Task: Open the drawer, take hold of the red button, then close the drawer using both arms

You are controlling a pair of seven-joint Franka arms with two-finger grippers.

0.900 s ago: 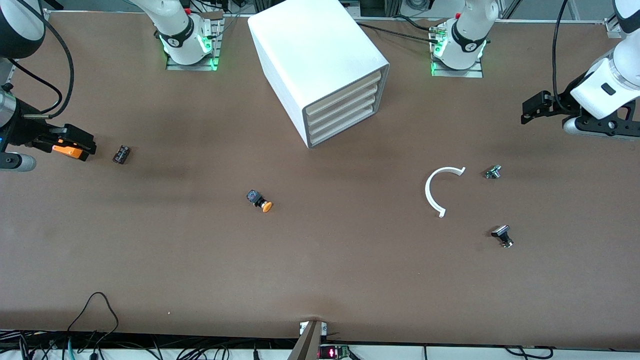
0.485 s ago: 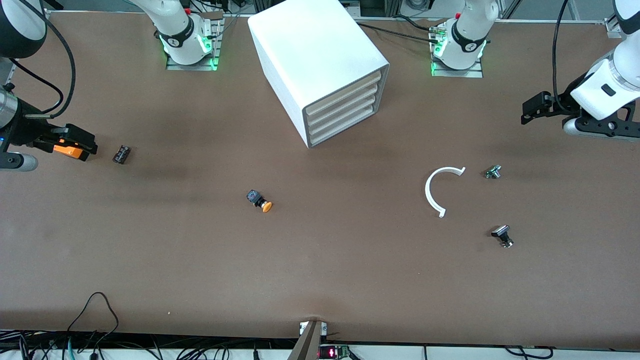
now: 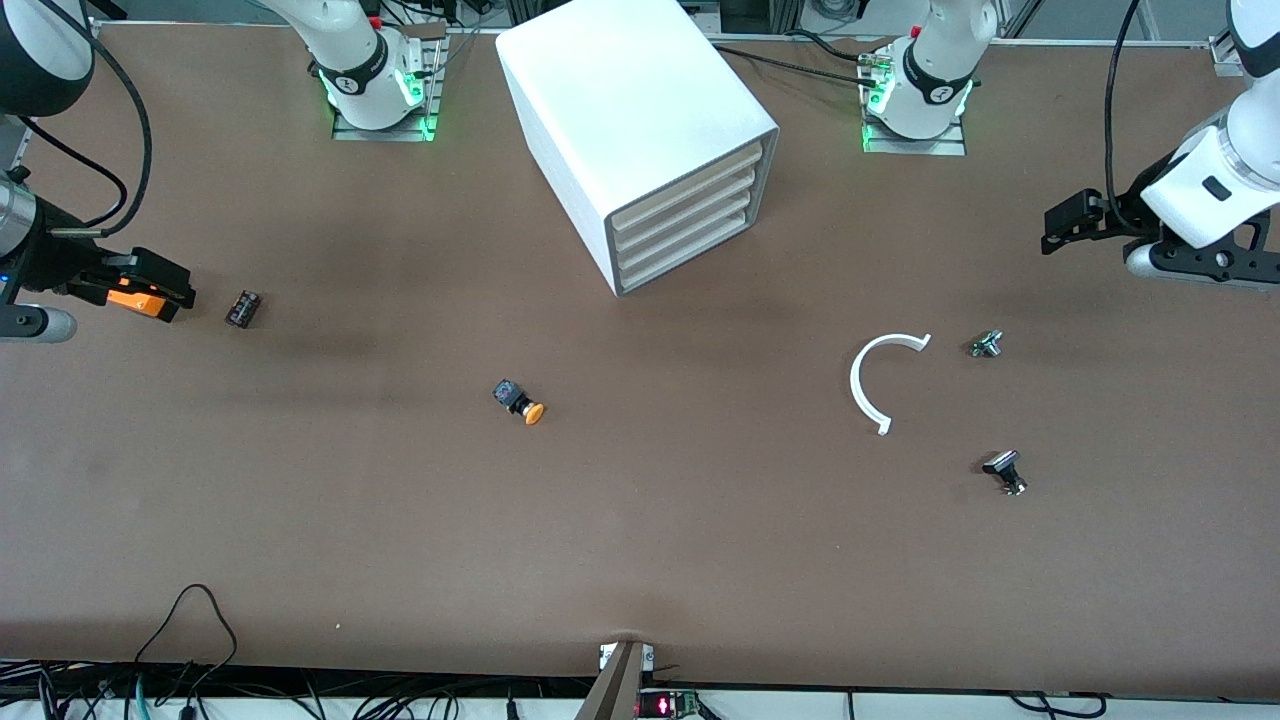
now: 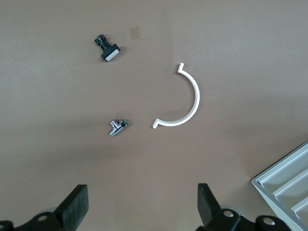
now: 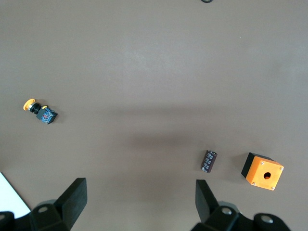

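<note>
The white cabinet (image 3: 640, 120) stands between the arms' bases, its four cream drawer fronts all shut. The drawer (image 3: 688, 252) is the lowest of them. The button is visible. My left gripper (image 4: 142, 204) hangs open and empty over bare table at the left arm's end (image 3: 1210, 262), well away from the cabinet, whose corner (image 4: 286, 183) shows in the left wrist view. My right gripper (image 5: 139, 202) is open and empty too, over the right arm's end of the table (image 3: 25, 295).
An orange-capped button (image 3: 522, 403) lies nearer the front camera than the cabinet. A white arc (image 3: 878, 380), a small metal part (image 3: 986, 344) and a black switch (image 3: 1005, 471) lie toward the left arm's end. A dark component (image 3: 242, 308) and an orange box (image 5: 262, 172) lie near the right gripper.
The left arm's hand has drifted slightly away from the robots' bases. The right arm and everything on the table have stayed put.
</note>
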